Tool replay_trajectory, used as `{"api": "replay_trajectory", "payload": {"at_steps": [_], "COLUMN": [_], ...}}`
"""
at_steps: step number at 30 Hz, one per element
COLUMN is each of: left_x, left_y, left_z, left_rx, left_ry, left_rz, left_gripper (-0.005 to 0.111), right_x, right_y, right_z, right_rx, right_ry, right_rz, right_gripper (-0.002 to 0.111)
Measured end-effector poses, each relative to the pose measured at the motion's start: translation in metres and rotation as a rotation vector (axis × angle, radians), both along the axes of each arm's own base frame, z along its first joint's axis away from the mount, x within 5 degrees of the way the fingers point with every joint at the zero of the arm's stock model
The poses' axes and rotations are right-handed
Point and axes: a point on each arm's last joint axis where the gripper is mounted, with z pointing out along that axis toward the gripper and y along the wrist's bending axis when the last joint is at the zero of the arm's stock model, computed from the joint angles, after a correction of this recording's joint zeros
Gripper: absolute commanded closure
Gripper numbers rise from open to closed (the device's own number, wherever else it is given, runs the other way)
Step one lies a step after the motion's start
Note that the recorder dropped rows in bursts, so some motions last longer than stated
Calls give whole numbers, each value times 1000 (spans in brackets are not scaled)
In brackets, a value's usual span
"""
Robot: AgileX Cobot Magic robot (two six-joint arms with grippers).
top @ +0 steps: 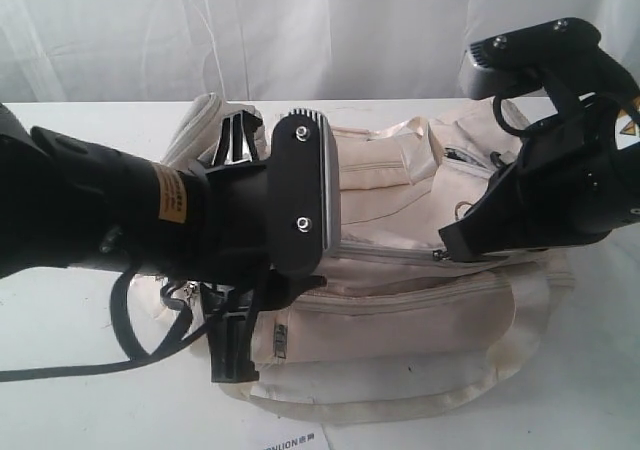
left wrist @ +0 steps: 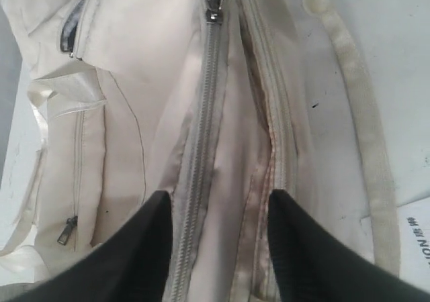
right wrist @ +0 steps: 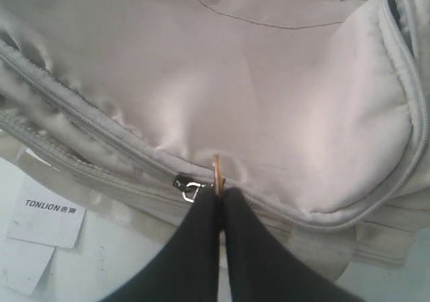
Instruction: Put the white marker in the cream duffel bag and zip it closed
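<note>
Two grippers hang over the cream duffel bag (top: 400, 315), which lies lengthwise across the table (top: 80, 390) in the exterior view. My left gripper (top: 235, 250) sits over the bag's left end. My right gripper (top: 452, 242) comes down right of the middle, its tips at the zip pull (top: 437, 256). The white marker shows nowhere; I take it to be inside the bag, though I cannot confirm that.

From the left wrist, the fingers (left wrist: 151, 255) stand wide apart, holding nothing and straddling the main zip (left wrist: 201, 154). That zip runs straight away from this gripper and looks closed as far as the pull at its far end. Just past the pull I see the right gripper's dark fingertips.

From the right wrist, the jaws are pressed together on the zip pull, a small tan piece of it pinched between the tips. The zip crosses the fingers' line here; which side of the pull is open I cannot tell from this view.

As I judge it, the right arm owns the pull. The stretch left to close lies along the bag's long axis, away from the left gripper toward the bag's right end.
</note>
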Motion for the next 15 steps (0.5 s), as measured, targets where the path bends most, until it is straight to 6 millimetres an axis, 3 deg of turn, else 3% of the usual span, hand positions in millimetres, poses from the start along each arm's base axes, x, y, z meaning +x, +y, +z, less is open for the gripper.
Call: {"api": "replay_trajectory", "payload": {"at_steps": [15], "left_x": [10], "left_y": [-14], "left_z": [-13], "left_rx": [-35], "left_ry": [-28], "left_rz": [0], "left_gripper": [57], "right_x": [0], "right_y": [1], "right_z": [0], "right_rx": [-6], "right_ry": [-8], "right_rz": [21], "right_gripper": [108]}}
